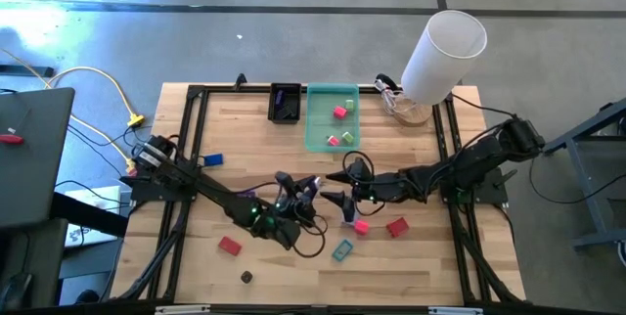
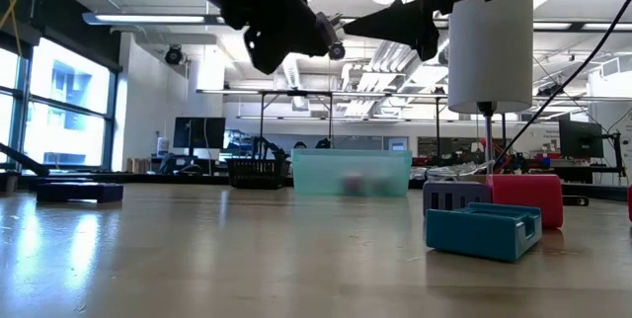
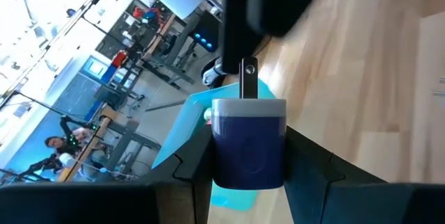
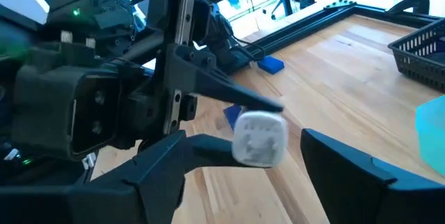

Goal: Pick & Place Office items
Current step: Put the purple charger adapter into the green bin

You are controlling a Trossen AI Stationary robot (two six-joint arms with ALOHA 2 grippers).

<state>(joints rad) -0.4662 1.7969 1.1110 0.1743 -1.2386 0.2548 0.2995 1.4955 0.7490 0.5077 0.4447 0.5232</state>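
Observation:
My left gripper [image 1: 309,191] is shut on a purple office item [image 3: 249,144], a small block with a white end and a metal prong [image 3: 248,78], held above the table's middle. My right gripper [image 1: 344,186] faces it from the table's right and is open. In the right wrist view the block's white end [image 4: 259,138] shows ahead of my right gripper [image 4: 268,165], between its fingers; whether a finger touches it I cannot tell. Other office items lie on the wood: red blocks [image 1: 229,246] [image 1: 396,227], a pink one [image 1: 361,226], a teal one [image 1: 341,249]. My left gripper pinches the purple block by its two opposite sides [image 3: 218,147] between its two fingers [image 3: 191,172]. The fingers come about level from the table's left. The white end and the prong point away from the gripper, and the block is lifted clear of the table.
A translucent green tray [image 1: 315,124] with pink and green pieces and a small black tray [image 1: 285,103] stand at the far edge. A big white cylinder [image 1: 442,56] stands at the far right. A blue piece [image 1: 212,159] and a small black piece [image 1: 246,277] lie left of the grippers.

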